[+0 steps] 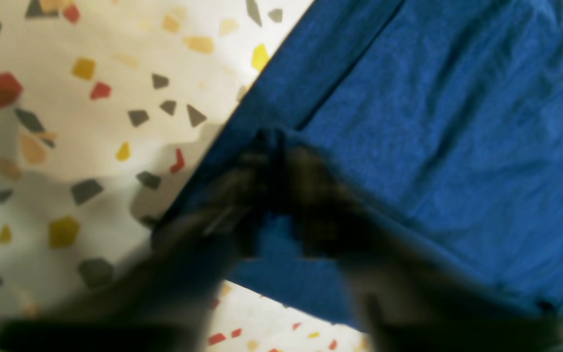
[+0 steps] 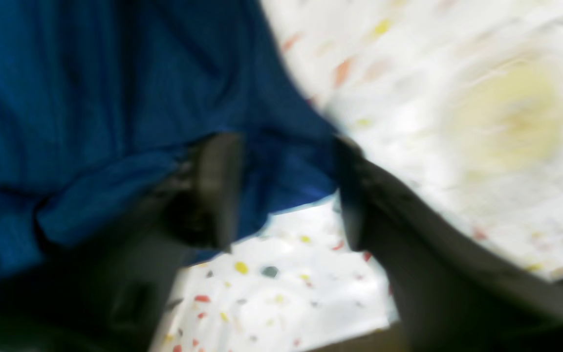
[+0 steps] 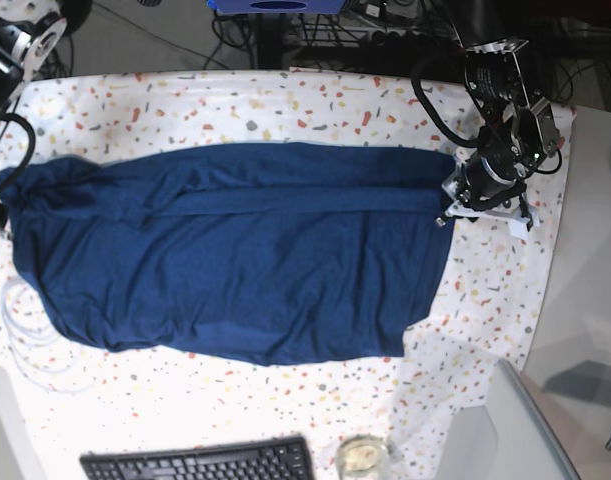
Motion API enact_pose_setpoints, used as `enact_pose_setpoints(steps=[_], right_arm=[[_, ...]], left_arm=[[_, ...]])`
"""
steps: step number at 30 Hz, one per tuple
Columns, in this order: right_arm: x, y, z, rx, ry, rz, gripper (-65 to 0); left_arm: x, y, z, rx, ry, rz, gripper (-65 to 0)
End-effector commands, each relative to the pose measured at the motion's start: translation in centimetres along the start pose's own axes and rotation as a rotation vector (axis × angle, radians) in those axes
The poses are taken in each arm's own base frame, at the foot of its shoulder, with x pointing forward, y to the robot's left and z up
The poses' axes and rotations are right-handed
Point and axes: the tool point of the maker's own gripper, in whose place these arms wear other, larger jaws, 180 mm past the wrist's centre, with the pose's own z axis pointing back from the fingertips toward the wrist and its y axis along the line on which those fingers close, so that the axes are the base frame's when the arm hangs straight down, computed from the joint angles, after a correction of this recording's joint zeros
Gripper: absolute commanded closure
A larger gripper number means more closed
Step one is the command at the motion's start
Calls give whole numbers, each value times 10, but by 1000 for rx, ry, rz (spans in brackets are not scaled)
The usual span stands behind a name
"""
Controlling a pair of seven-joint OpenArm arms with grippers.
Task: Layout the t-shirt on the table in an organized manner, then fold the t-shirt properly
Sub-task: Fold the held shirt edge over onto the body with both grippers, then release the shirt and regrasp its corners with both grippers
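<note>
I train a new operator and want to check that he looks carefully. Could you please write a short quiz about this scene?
1. True or false: the t-shirt is bunched into a ball.
2. In the base view, what lies at the bottom edge of the table, below the shirt? A) a keyboard B) scissors C) a book
3. Fill in: in the right wrist view, the jaws of the right gripper stand ____.

Key: 1 false, it lies spread out across the table; 2 A; 3 open.
</note>
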Motion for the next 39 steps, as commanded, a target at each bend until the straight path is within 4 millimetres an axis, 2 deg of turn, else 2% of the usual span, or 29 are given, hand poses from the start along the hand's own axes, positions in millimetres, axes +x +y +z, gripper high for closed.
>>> enact_pose_setpoints(steps=[1,2,4,6,9,13,17,20,21,23,24,26,27,30,33,39], right_arm=[[20,6,14,19,-84,26,-398],[21,9,24,24,-116,65,-407],[17,33,38,61,-147,267,-393],[-1,64,47,106,-136,512,-389],[-25,100,55,171,-131,703,-389],[-43,139,53,258,-123,751,-389],[-52,160,53,301,-113,776,-387],[-62,170,52,325,-98,807,-318],[-64,175,53,336,-96,817,-273],[-71,184,52,358,-87,834,-174],[-74,187,51,367,-80,838,-125],[-82,191,48,381,-56,844,-27],[-88,192,45,384,-31,850,0],[-105,193,34,396,40,850,-6],[-110,196,24,408,79,823,-2],[-99,198,-4,424,114,774,-2]], left_arm=[[16,-6,3,-19,-47,-3,-272],[18,-7,4,-22,-52,-3,-349],[23,-11,8,-34,-69,-8,-464],[34,-18,15,-49,-107,-21,-520],[56,-23,35,-65,-190,-34,-527],[71,-8,64,-37,-275,-34,-527],[58,25,73,33,-258,-23,-525],[47,57,79,101,-238,3,-517],[44,67,81,121,-233,12,-489],[40,82,87,154,-230,27,-374],[38,88,89,167,-228,31,-295],[35,95,92,185,-223,34,-92],[31,100,92,197,-213,29,0],[19,109,87,213,-175,46,0],[3,116,78,222,-126,65,0],[-6,120,74,230,-100,78,0]])
